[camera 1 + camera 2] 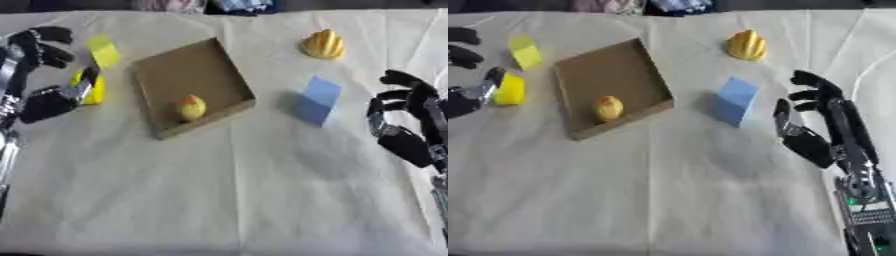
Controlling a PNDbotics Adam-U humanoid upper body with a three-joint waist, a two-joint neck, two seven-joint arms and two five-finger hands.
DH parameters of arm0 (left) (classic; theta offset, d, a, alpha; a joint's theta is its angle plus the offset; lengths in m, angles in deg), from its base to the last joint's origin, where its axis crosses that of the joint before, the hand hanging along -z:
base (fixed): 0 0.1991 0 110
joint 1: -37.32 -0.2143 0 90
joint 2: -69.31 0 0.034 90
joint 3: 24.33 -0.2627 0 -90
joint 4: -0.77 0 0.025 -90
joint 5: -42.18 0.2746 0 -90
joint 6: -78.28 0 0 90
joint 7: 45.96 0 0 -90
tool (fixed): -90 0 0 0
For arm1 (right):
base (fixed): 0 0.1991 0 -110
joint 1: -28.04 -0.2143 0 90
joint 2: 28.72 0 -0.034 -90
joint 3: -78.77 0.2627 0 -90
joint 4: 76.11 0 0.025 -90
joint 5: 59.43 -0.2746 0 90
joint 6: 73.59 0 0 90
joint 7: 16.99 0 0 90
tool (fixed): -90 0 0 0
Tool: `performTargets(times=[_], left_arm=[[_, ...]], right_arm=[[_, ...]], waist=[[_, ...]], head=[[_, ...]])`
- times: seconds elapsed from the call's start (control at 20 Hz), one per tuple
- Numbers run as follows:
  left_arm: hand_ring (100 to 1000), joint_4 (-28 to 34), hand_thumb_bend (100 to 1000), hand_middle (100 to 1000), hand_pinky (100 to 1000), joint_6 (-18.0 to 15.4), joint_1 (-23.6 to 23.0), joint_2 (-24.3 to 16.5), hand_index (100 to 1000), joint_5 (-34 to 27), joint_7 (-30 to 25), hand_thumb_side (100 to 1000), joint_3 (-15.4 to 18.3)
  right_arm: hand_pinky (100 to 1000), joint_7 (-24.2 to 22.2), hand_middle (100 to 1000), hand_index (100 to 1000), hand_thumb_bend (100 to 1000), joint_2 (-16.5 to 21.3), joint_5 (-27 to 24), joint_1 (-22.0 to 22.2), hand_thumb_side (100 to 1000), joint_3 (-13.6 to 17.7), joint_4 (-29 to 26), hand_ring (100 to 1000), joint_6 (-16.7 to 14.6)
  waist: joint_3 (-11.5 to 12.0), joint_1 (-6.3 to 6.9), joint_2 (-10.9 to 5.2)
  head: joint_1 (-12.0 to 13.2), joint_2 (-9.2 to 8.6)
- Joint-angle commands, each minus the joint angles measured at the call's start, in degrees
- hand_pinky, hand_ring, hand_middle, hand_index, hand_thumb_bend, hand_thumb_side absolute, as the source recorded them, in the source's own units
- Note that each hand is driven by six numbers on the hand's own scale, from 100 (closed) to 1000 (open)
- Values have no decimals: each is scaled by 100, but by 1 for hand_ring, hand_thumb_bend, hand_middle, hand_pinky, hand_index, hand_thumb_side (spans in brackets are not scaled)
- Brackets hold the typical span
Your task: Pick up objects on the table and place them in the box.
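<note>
1. A small yellow rounded object (509,90) is lying at the far left of the cloth-covered worktop (245,190), left of the shallow cardboard box (188,67).
2. The left hand (52,100) is held well above the worktop, not touching it.
3. A yellow duck-like toy (191,107) is sitting inside the box.
4. The right hand (820,125) is resting released, right of the blue block (735,101).

near cloth (227,200): open | blue block (735,101): stands between box (229,65) and right robot hand (820,127)
</note>
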Motion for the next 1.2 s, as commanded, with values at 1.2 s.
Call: performTargets(times=[1.2], left_arm=[[714, -5670, 495, 755, 729, 92, 3375, -600, 842, 2081, -1272, 205, -106]], right_arm=[[676, -183, 805, 891, 100, 179, -39, 86, 350, -183, -25, 733, -69]], waist=[[-531, 152, -286]], head=[[295, 33]])
